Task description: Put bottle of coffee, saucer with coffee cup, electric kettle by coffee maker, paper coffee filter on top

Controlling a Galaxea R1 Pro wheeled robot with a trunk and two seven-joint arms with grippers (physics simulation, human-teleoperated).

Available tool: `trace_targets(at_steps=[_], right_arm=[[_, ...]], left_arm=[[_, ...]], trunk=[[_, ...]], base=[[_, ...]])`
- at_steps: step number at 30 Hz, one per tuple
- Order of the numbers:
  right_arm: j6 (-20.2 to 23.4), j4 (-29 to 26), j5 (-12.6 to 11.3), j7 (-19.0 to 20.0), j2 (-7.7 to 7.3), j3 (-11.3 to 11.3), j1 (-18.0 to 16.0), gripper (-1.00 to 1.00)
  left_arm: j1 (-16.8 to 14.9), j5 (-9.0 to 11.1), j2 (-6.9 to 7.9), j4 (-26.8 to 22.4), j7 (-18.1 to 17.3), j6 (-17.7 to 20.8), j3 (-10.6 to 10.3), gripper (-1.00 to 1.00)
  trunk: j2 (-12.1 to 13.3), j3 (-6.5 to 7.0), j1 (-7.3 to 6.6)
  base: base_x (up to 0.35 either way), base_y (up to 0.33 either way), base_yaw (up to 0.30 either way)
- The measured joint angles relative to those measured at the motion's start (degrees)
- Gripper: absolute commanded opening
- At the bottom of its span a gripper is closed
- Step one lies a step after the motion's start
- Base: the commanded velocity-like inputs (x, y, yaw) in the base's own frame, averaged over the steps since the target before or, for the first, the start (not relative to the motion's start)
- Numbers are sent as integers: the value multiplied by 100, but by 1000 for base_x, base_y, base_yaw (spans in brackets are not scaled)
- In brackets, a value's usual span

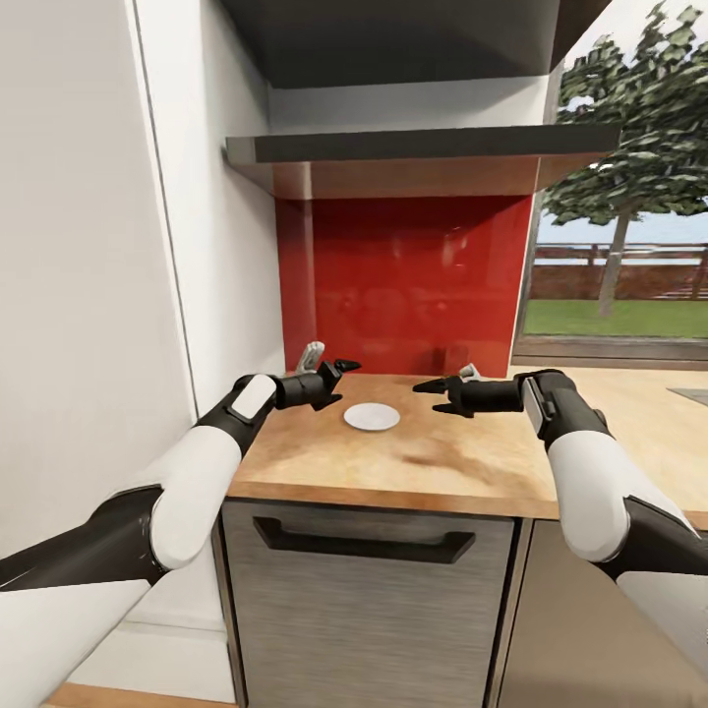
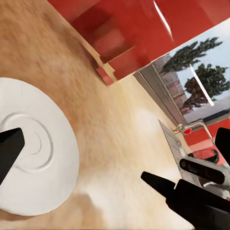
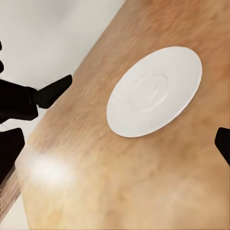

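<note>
A small round white saucer lies flat on the light wood-grain kitchen countertop, near the red backsplash. My left gripper hovers open just left of the saucer, with nothing between its fingers. My right gripper is open and empty too, a little right of the saucer, and the two point at each other. The dark grey kitchen shelf hangs above, seen from below. The coffee maker, bottle of coffee, paper coffee filter, coffee cup and electric kettle are out of view.
A white wall borders the counter's left end. A dark wall cabinet sits over the shelf. Below the counter is a grey drawer front with a black handle. A window and a sink edge lie to the right.
</note>
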Motion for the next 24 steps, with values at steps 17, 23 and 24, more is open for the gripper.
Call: trace_targets(at_steps=[17, 23, 24], right_arm=[[0, 2, 9, -7, 111, -5, 0, 100], [-2, 8, 9, -7, 112, -5, 3, 100], [-4, 9, 9, -7, 112, -5, 6, 100]], left_arm=[[-1, 8, -1, 507, 10, 6, 16, 100], [-1, 8, -1, 521, 15, 7, 17, 100], [-1, 8, -1, 523, 16, 2, 18, 100]], trunk=[[0, 0, 1], [0, 0, 1], [0, 0, 1]], base=[[8, 0, 0], [0, 0, 0], [0, 0, 0]])
